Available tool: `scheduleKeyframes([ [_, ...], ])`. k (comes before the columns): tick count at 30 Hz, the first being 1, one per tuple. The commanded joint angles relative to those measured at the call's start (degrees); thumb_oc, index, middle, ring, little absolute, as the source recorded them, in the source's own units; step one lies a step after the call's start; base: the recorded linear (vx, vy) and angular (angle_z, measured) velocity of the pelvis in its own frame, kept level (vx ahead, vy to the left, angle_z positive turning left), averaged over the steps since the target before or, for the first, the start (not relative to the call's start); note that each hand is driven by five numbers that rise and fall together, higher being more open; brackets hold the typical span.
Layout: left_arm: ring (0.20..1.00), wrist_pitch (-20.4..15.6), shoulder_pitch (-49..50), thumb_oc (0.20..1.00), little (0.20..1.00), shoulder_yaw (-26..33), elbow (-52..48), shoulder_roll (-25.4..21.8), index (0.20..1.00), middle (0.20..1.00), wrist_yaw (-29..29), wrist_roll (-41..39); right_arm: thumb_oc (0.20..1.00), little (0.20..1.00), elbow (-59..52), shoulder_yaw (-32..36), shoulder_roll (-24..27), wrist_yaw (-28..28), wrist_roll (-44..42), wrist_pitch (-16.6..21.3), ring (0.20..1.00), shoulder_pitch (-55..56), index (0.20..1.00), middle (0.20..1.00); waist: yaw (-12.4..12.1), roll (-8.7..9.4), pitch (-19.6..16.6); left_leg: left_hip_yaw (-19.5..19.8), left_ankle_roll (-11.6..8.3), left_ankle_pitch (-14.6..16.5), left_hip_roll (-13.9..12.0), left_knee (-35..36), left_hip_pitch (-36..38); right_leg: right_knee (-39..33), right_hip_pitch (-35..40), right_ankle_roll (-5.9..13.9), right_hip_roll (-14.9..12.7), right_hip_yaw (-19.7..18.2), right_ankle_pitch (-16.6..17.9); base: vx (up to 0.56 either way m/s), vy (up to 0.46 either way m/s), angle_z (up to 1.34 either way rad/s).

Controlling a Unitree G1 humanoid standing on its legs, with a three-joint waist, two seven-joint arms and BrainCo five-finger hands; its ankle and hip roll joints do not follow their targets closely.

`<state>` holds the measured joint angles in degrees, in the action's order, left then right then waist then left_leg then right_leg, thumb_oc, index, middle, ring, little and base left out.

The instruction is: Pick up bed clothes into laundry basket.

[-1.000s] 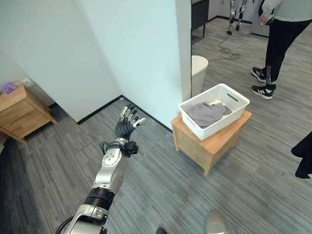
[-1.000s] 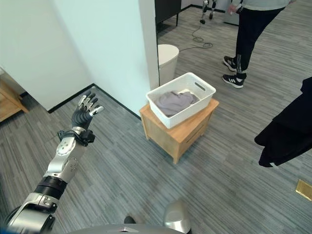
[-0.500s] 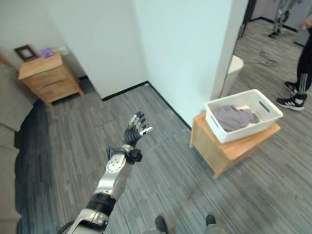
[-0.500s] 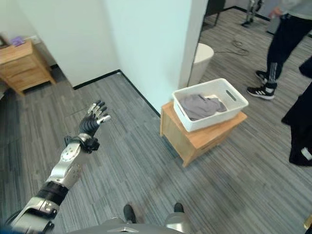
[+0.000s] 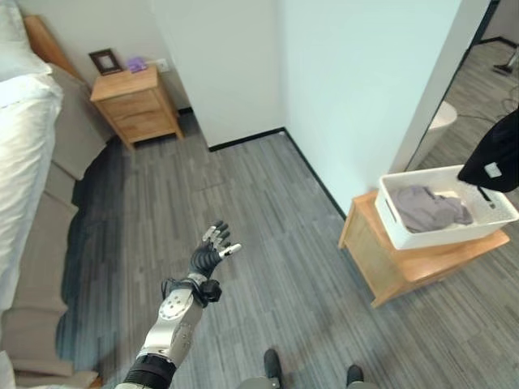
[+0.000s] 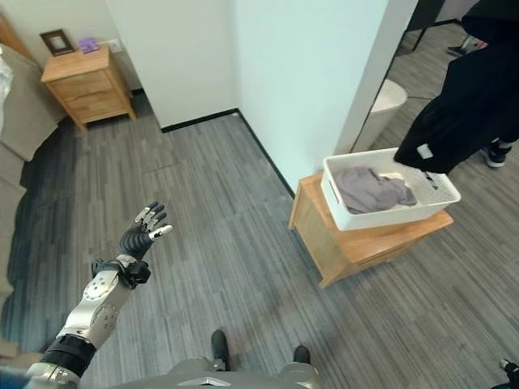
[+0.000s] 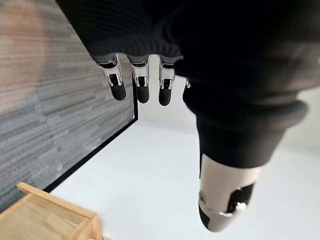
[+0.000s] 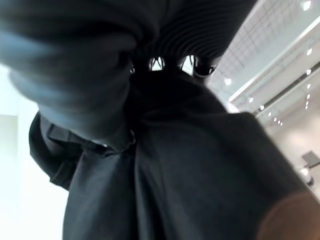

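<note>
White basket (image 6: 438, 200) holds grey cloth (image 6: 369, 190); left hand (image 6: 139, 235) spread, empty; right hand's grip unclear

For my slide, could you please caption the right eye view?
Black garment hangs above white laundry basket on wooden stand; left hand open.

The basket (image 6: 391, 192) sits on a small table (image 6: 365, 243) on the right, with clothes (image 6: 371, 190) in it. A bed (image 5: 24, 162) is far left, a nightstand (image 5: 135, 105) behind it.
</note>
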<state>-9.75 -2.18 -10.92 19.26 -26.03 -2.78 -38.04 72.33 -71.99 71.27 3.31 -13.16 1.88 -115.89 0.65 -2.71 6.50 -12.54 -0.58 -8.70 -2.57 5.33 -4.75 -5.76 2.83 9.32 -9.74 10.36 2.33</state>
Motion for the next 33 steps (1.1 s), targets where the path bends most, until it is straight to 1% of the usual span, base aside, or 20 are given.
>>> scheduleKeyframes([
  [1, 1.000, -2.82, -4.69, 1.000, 1.000, 2.83, -6.57, -6.03, 1.000, 1.000, -0.64, -0.31, 0.200, 0.200, 2.08, -5.34, 1.23, 4.30, 1.95, 0.46, 0.200, -10.52, 0.200, 0.200, -1.55, 4.04, 2.34, -1.77, -7.01, 4.20, -0.90, -0.33, 2.62, 0.76, -5.40, -0.41, 0.00, -4.12, -0.54, -0.01, -0.042, 0.08],
  [6, 1.000, -3.18, -3.36, 1.000, 1.000, 5.66, -3.62, -6.79, 1.000, 1.000, 0.17, -0.91, 0.200, 0.200, 2.06, -2.74, -0.69, 4.67, 1.26, 0.01, 0.200, -9.15, 0.200, 0.200, -2.61, 3.22, 3.15, -1.61, -7.59, 3.53, -1.18, -0.33, 0.49, 0.76, -7.97, -0.77, 0.31, -4.70, -0.58, 0.01, -0.064, -0.02],
  [8, 1.000, -3.25, -2.98, 1.000, 1.000, 5.80, -3.20, -6.40, 1.000, 1.000, 0.20, -1.50, 0.200, 0.200, 1.82, -2.14, -1.35, 4.70, 1.00, -0.06, 0.200, -8.60, 0.200, 0.200, -2.82, 2.65, 3.39, -1.63, -7.61, 3.40, -1.27, -0.33, 0.50, 0.76, -7.86, -1.11, 0.43, -4.78, -0.91, 0.05, -0.067, 0.01],
  [9, 1.000, -3.26, -2.98, 1.000, 1.000, 5.80, -3.19, -6.40, 1.000, 1.000, 0.20, -1.50, 0.200, 0.200, 1.80, -2.12, -1.35, 4.72, 1.00, -0.07, 0.200, -8.57, 0.200, 0.200, -2.80, 2.63, 3.40, -1.61, -7.61, 3.40, -1.28, -0.33, 0.52, 0.76, -7.83, -1.12, 0.44, -4.76, -0.91, 0.02, -0.048, 0.01],
  [11, 1.000, -3.34, -3.08, 1.000, 1.000, 5.90, -3.24, -6.60, 1.000, 1.000, 0.18, -1.79, 0.200, 0.200, 1.36, -2.13, -2.05, 4.56, 1.01, 0.05, 0.200, -8.86, 0.200, 0.200, -3.02, 1.67, 4.07, -1.09, -7.65, 3.16, -0.92, -0.33, 0.02, 0.76, -8.19, -1.43, 0.27, -4.44, -1.07, 0.00, -0.035, 0.00],
  [13, 1.000, -3.45, -3.24, 1.000, 1.000, 5.97, -3.40, -6.87, 1.000, 1.000, 0.12, -2.02, 0.200, 0.200, 1.15, -2.28, -2.36, 4.56, 0.92, 0.15, 0.200, -9.40, 0.200, 0.200, -3.13, 1.25, 4.41, -0.81, -7.71, 3.00, -0.75, -0.33, -0.56, 0.76, -8.85, -1.53, 0.22, -4.37, -0.98, -0.04, -0.027, 0.01],
  [15, 1.000, -3.75, -3.80, 1.000, 1.000, 6.07, -3.34, -7.69, 1.000, 1.000, 0.36, -2.23, 0.200, 0.200, 1.26, -2.28, -3.36, 4.95, 0.07, 0.22, 0.200, -10.66, 0.200, 0.200, -3.37, 0.62, 4.86, -0.47, -7.94, 2.49, -0.71, -0.33, -2.86, 0.76, -11.57, -1.65, 0.31, -4.61, -0.61, -0.08, -0.063, 0.00],
  [21, 1.000, -3.90, -4.05, 1.000, 1.000, 5.33, -3.01, -6.93, 1.000, 1.000, 0.62, -2.14, 0.200, 0.200, 2.10, -3.13, -5.25, 5.60, 0.21, 0.03, 0.200, -12.39, 0.200, 0.200, -3.64, 0.39, 5.94, -0.66, -8.19, 1.72, -1.19, -0.33, -5.60, 0.76, -14.85, -2.14, 1.10, -5.86, -0.17, -0.03, -0.055, -0.06],
  [24, 1.000, -4.01, -4.23, 1.000, 1.000, 5.12, -3.28, -7.15, 1.000, 1.000, 0.63, -2.32, 0.200, 0.200, 2.32, -4.03, -5.37, 5.76, 0.20, -0.07, 0.200, -13.37, 0.200, 0.200, -3.61, 0.33, 6.53, -0.66, -8.31, 1.52, -1.34, -0.33, -6.29, 0.76, -15.73, -2.30, 1.21, -5.90, 0.02, -0.03, -0.042, -0.02],
  [27, 1.000, -4.25, -3.69, 1.000, 1.000, 6.31, -3.95, -7.31, 1.000, 1.000, 1.21, -2.31, 0.200, 0.200, 3.23, -4.93, -4.42, 6.14, -0.02, -0.45, 0.200, -14.45, 0.200, 0.200, -3.80, -0.22, 7.54, -0.66, -8.65, 1.36, -1.52, -0.33, -7.78, 0.76, -17.34, -2.44, 1.43, -6.03, -0.13, -0.03, -0.044, 0.00],
  [31, 1.000, -4.40, -3.93, 1.000, 1.000, 7.16, -3.87, -7.37, 1.000, 1.000, 1.69, -2.18, 0.200, 0.200, 3.27, -3.98, -3.79, 6.29, 0.64, -0.78, 0.200, -12.93, 0.200, 0.200, -3.77, -0.61, 8.08, -0.75, -8.75, 1.02, -1.54, -0.33, -9.05, 0.76, -18.93, -2.75, 1.66, -6.53, 0.20, -0.01, -0.050, 0.01],
  [32, 1.000, -4.60, -4.43, 1.000, 1.000, 7.29, -4.17, -7.44, 1.000, 1.000, 1.90, -2.08, 0.200, 0.200, 2.66, -2.89, -3.07, 5.94, 0.76, -0.60, 0.200, -10.96, 0.200, 0.200, -3.86, -1.29, 8.75, -0.72, -8.93, 0.75, -1.47, -0.33, -10.02, 0.76, -20.05, -2.80, 1.69, -6.80, 0.47, -0.04, -0.051, 0.00],
  [33, 1.000, -4.72, -4.57, 1.000, 1.000, 7.38, -4.13, -7.58, 1.000, 1.000, 2.01, -2.07, 0.200, 0.200, 2.36, -2.52, -2.53, 5.26, 1.46, -0.68, 0.200, -9.42, 0.200, 0.200, -3.87, -1.39, 8.87, -0.69, -9.04, 0.55, -1.42, -0.33, -10.71, 0.76, -20.67, -2.84, 1.70, -7.00, 0.59, -0.04, -0.051, 0.01],
])
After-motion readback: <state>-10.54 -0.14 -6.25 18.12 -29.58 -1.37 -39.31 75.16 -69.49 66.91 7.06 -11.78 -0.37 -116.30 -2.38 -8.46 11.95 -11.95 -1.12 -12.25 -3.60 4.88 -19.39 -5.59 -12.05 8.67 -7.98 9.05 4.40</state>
